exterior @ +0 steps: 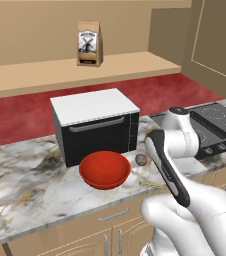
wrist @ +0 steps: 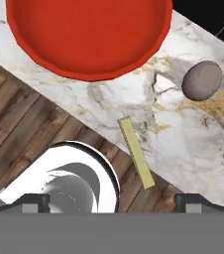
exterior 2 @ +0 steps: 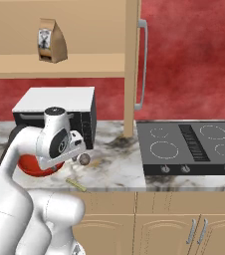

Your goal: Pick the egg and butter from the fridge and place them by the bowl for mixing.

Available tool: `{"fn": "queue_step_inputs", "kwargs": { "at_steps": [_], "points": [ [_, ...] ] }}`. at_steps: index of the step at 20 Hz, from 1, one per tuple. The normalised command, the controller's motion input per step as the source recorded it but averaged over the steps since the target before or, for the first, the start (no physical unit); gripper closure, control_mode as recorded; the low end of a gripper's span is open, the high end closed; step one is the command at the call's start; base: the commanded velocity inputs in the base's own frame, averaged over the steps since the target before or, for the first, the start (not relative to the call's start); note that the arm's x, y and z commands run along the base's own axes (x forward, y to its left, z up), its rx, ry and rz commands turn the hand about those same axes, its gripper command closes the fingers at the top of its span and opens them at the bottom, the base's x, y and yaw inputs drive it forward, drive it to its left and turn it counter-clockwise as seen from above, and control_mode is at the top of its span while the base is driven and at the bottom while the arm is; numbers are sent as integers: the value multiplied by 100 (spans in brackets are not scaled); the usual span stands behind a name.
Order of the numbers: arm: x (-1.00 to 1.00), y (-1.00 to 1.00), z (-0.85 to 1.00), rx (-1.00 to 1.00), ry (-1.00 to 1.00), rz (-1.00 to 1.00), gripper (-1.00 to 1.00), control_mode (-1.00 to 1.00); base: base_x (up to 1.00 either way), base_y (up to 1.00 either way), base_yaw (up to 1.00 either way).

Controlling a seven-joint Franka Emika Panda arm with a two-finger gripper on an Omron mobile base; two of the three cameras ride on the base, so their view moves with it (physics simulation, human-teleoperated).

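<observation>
The red bowl (exterior: 105, 170) (exterior 2: 32, 167) (wrist: 89, 34) sits on the marble counter in front of the microwave. The brownish egg (exterior: 141, 159) (exterior 2: 84, 159) (wrist: 201, 81) rests on the counter just to the bowl's right, apart from it. The thin yellow butter (exterior: 152, 185) (exterior 2: 76, 185) (wrist: 136, 151) lies at the counter's front edge, one end poking slightly over it. My gripper (wrist: 113, 202) hovers above the butter, open, its fingertips (wrist: 34, 201) spread wide with nothing between them. The fridge is out of view.
A black-and-white microwave (exterior: 95, 125) (exterior 2: 55, 107) stands behind the bowl. A black stovetop (exterior: 215, 125) (exterior 2: 189, 147) lies to the right. A brown bag (exterior: 89, 43) (exterior 2: 51, 41) stands on the wooden shelf above. Cabinet doors and wood floor lie below the counter edge.
</observation>
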Motion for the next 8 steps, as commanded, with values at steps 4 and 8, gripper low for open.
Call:
{"fn": "queue_step_inputs", "kwargs": {
  "at_steps": [4,8],
  "points": [
    [-57,5,2,8,3,-25,-100,-100,0,0,0],
    [-72,18,0,-3,0,-24,-100,-100,0,0,0]
  ]
}}
